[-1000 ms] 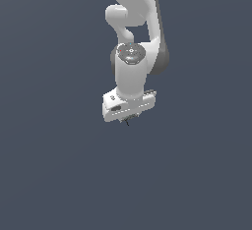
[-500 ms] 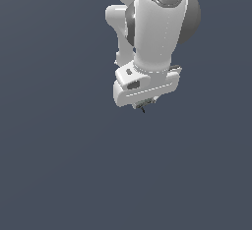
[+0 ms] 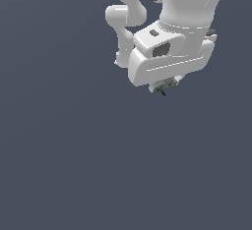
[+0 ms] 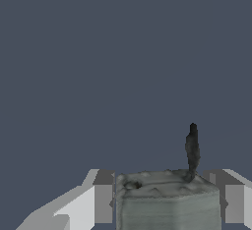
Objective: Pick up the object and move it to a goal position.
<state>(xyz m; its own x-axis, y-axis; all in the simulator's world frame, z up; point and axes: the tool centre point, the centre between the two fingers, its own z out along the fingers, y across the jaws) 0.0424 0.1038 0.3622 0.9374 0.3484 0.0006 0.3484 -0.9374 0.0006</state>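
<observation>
End effector (image 4: 167, 194) around object (image 4: 170, 202) (tip outward)

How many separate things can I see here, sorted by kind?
Robot arms, white: 1
Grippers on that arm: 1, its fingers pressed against either side of the object
Small grey blocky objects with a thin black tip: 1, also just visible under the hand in the exterior view
Total: 3
</observation>
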